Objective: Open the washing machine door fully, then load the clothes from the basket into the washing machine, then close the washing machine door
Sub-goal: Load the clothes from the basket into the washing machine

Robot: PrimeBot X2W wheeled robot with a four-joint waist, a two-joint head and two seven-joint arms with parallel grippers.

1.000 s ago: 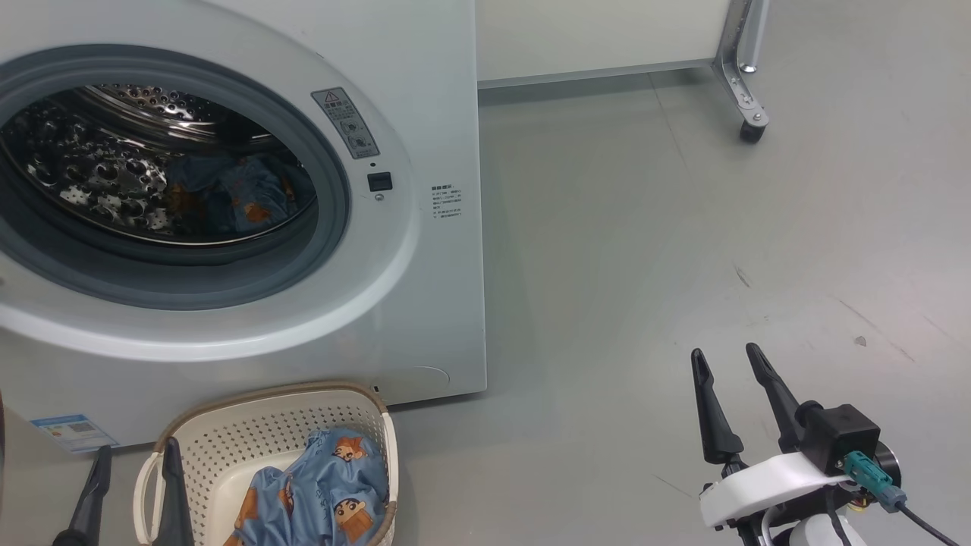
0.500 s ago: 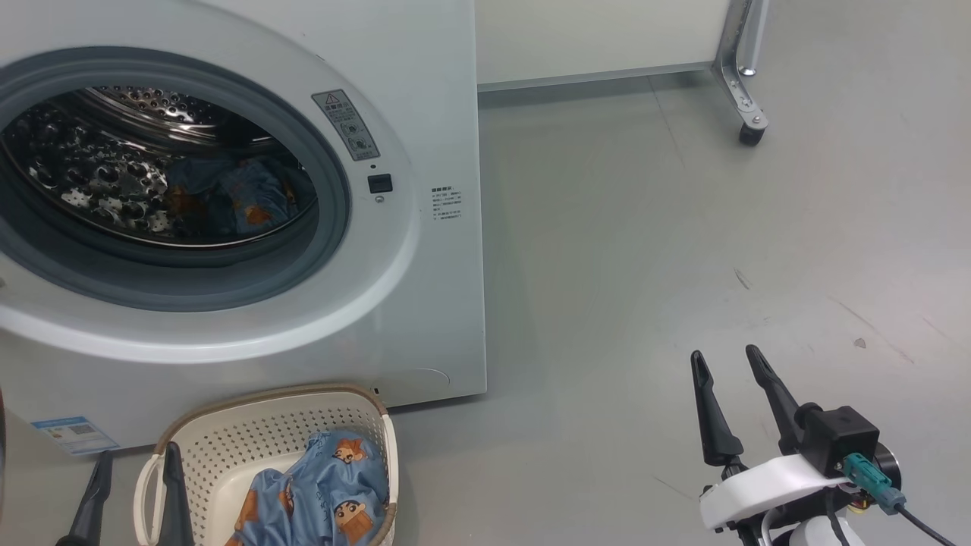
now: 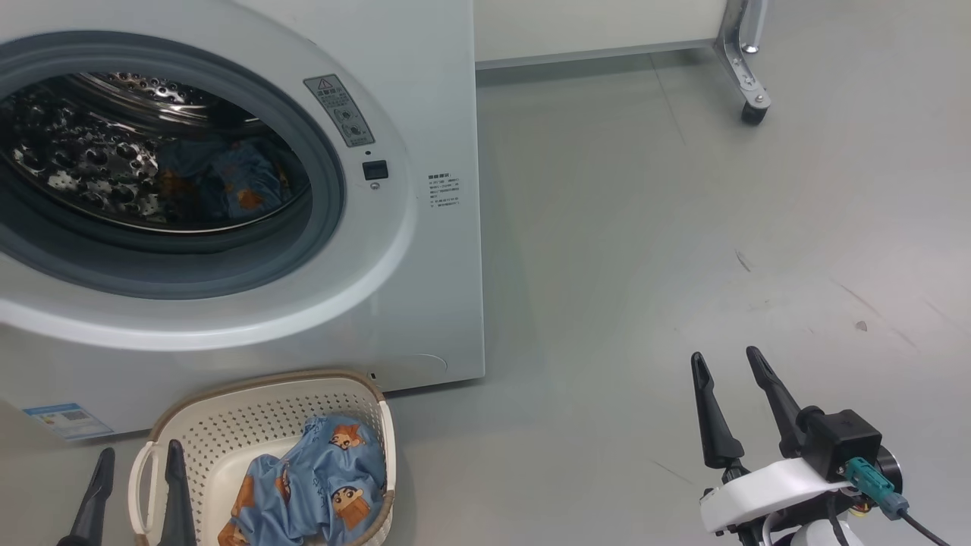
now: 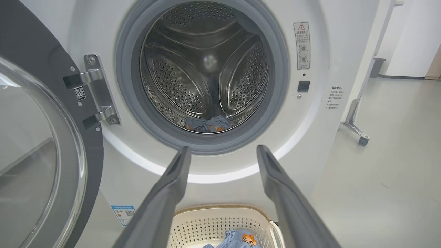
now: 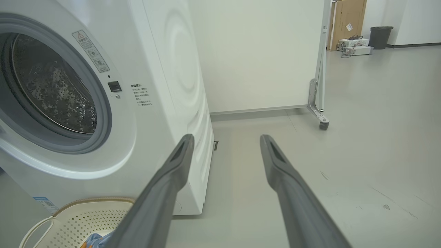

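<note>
The washing machine stands with its door swung open to the left, black rim and clear glass toward me. One of the light blue clothes lies inside the steel drum, also seen as clothes. Below the opening sits the cream basket with more blue clothes in it. My left gripper is open at the basket's left handle and points at the drum as the left gripper. Well right of the washer, my right gripper hangs open over bare floor, holding nothing.
A white panel on a metal leg with a caster stands at the back right. Grey floor spreads to the right of the washer. Far off, a dark bin and boxes stand by a wall.
The head camera has shifted slightly, so washer and basket sit a little higher in its view. Both grippers stay open where they were, and no garment has moved.
</note>
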